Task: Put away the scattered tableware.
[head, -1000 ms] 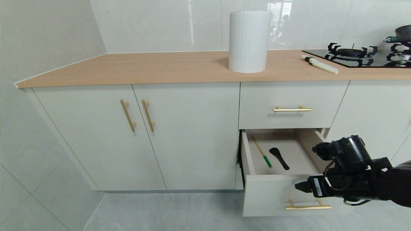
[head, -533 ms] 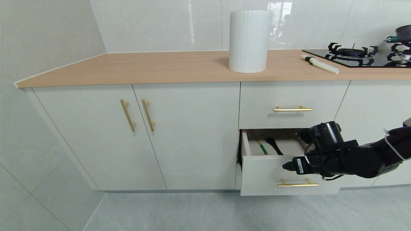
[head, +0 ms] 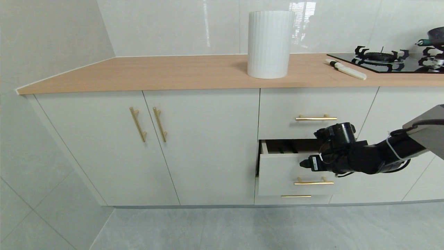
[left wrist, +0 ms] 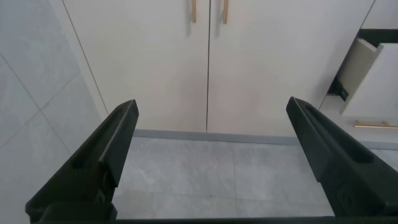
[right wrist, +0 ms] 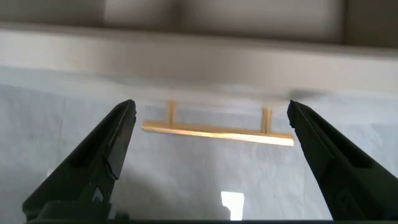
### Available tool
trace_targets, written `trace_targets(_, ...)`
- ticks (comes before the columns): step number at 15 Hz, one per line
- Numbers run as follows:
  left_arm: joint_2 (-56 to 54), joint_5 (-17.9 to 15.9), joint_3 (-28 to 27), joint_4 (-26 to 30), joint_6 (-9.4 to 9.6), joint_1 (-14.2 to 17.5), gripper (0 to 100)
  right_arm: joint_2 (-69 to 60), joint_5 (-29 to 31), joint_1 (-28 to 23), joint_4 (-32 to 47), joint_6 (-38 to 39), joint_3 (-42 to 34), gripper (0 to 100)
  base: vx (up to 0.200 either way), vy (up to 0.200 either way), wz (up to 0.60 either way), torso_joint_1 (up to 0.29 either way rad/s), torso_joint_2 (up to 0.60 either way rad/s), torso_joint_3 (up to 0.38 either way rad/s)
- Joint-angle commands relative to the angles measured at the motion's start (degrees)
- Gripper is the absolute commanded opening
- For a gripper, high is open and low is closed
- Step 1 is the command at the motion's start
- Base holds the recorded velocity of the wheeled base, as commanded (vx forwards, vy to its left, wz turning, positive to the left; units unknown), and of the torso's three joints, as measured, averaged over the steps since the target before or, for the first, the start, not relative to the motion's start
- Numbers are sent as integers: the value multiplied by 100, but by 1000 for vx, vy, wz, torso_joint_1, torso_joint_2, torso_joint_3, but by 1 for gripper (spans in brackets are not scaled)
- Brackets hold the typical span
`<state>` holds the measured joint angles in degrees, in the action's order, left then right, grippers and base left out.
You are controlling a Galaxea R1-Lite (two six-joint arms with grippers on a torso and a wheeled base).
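The middle drawer (head: pixel 282 172) under the wooden countertop stands a narrow gap out from the cabinet face. Its contents are almost wholly hidden in the dark slit. My right gripper (head: pixel 305 164) is against the drawer front, just above its gold handle (head: pixel 314 182). In the right wrist view the gripper (right wrist: pixel 210 111) is open, its fingers spread to either side of the handle (right wrist: pixel 217 132) and holding nothing. My left gripper (left wrist: pixel 211 106) is open and empty, low over the grey floor before the double cabinet doors (left wrist: pixel 208 56). The drawer's side (left wrist: pixel 370 74) shows off to one edge there.
On the countertop (head: pixel 156 73) stand a tall white ribbed container (head: pixel 268 44) and a white-handled knife (head: pixel 345 69); a black gas hob (head: pixel 388 59) lies at the far right. The upper drawer (head: pixel 312 111) is closed. Grey tiled floor (head: pixel 173 229) stretches in front.
The drawer has slid from wide open to nearly closed, with my right gripper moving forward against its front. The chopstick and black spoon inside have gone out of sight.
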<state>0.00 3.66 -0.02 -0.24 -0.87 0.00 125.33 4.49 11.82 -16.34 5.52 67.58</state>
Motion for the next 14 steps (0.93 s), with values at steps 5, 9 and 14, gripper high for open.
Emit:
trace_targets(5, 0, 3, 2, -2, -1, 0, 100, 914, 61, -5, -467, 28, 844, 100, 0, 0, 0, 0, 0, 0)
trace_targets(9, 0, 3, 2, -2, -1, 0, 100, 1169, 123, -66, -1425, 19, 862, 100, 0, 0, 0, 0, 0, 0)
trace_targets(14, 0, 3, 2, -2, -1, 0, 100, 1222, 290, -93, -1627, 292, 1090, 100, 0, 0, 0, 0, 0, 0)
